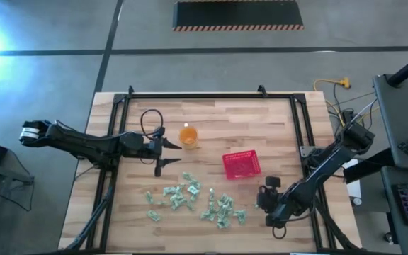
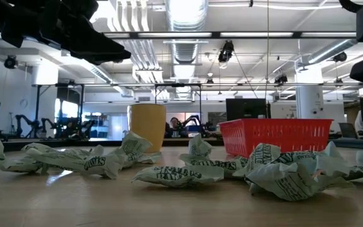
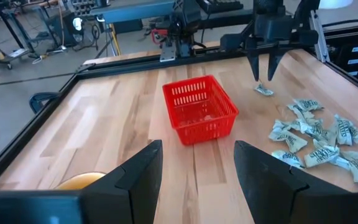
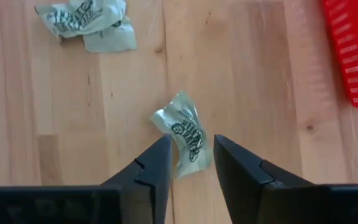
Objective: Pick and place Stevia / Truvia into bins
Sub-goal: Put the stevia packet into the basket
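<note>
Several crumpled green-and-white Stevia packets [image 1: 190,198] lie flat on the wooden table, between its middle and its near edge. The red basket [image 1: 241,164] stands just beyond them, right of centre. My right gripper [image 4: 191,155] is open and points down over a single packet [image 4: 182,130] lying apart from the pile. Its fingers stand on either side of the packet's end, and the left wrist view shows their tips [image 3: 263,73] above the packet [image 3: 264,90]. My left gripper [image 1: 167,157] is open and hovers left of the basket, near the orange cup [image 1: 188,134].
A translucent orange cup [image 2: 147,126] stands on the table to the far left of the basket [image 2: 276,135]. A black metal frame [image 1: 211,95] runs round the table's edges. Bare wood lies between the cup, the basket and the far edge.
</note>
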Action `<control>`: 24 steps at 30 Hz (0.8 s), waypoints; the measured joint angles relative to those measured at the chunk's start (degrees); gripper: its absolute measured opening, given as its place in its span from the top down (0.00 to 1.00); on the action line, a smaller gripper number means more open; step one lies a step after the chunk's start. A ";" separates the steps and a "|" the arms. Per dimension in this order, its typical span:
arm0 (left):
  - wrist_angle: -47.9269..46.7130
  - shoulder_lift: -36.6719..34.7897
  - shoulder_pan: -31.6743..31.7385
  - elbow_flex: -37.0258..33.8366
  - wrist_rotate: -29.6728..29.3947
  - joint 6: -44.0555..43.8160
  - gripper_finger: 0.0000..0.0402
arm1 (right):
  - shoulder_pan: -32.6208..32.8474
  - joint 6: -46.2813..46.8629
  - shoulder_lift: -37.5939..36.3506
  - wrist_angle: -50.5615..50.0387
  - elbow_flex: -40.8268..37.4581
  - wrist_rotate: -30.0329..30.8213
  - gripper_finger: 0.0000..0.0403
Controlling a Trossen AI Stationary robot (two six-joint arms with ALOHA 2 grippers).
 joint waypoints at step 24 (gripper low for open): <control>-0.05 0.02 0.02 0.00 -0.02 0.00 0.55 | -0.15 0.08 5.60 1.23 -0.47 0.39 0.77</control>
